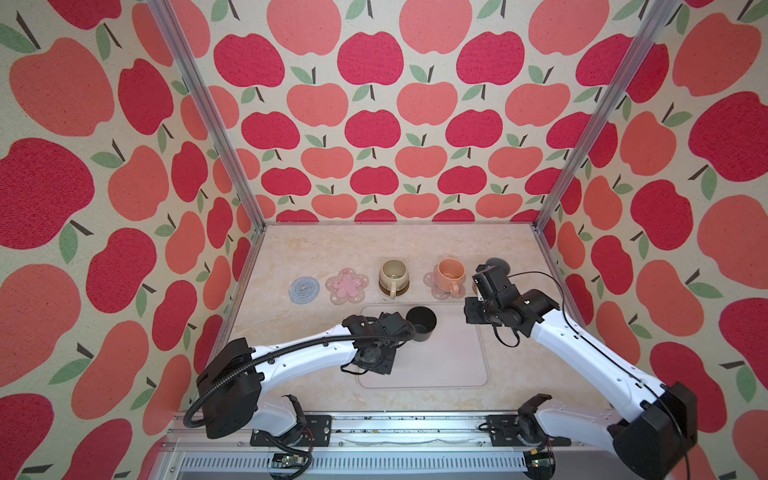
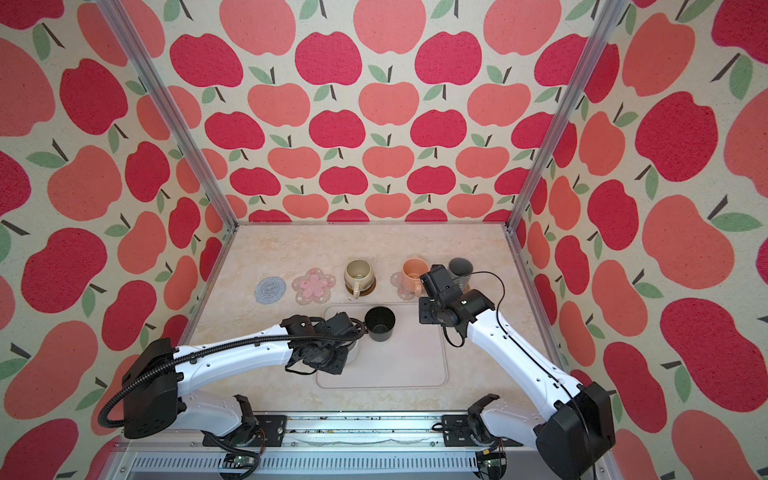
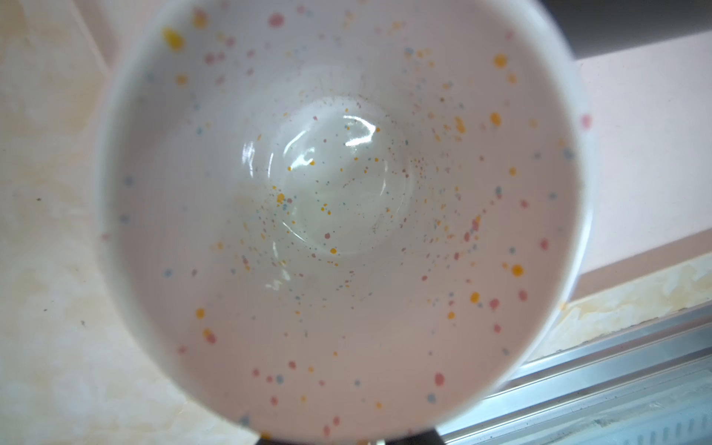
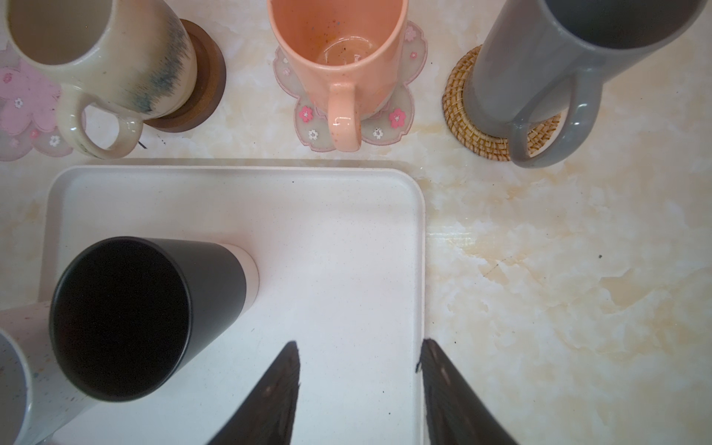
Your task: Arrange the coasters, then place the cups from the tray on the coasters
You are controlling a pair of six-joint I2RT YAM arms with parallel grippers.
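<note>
The coasters are already set out in a row along the worktop (image 4: 558,269) behind the tray (image 4: 346,231), so the step in hand is moving cups. Three are done: the cream cup (image 1: 393,275) on the brown wooden coaster (image 4: 204,77), the peach cup (image 1: 449,272) on a pink flower coaster (image 4: 400,111), and the tall grey cup (image 4: 539,65) on the rattan coaster (image 4: 462,111).

The left hand (image 1: 374,345) is over the tray's left end, directly above the white cup (image 3: 331,215). It is closed down narrow, and the cup's rim runs right up to the dark fingertips at the edge of the wrist view, so I judge it is pinching the cup's wall (the contact itself is out of sight). The right hand (image 4: 358,343) hangs over the tray's right edge, fingers parted with nothing between them.

The next move calls for lifting the white cup clear of the low rim and setting it level on a free coaster: the second pink flower coaster (image 1: 347,286) or, beyond it, the grey crocheted coaster (image 1: 304,289).

The tray holds the white cup and the black cup (image 4: 127,316), which stands upright. The white, cream and peach cups are empty. The black and grey interiors are too dark to tell.
</note>
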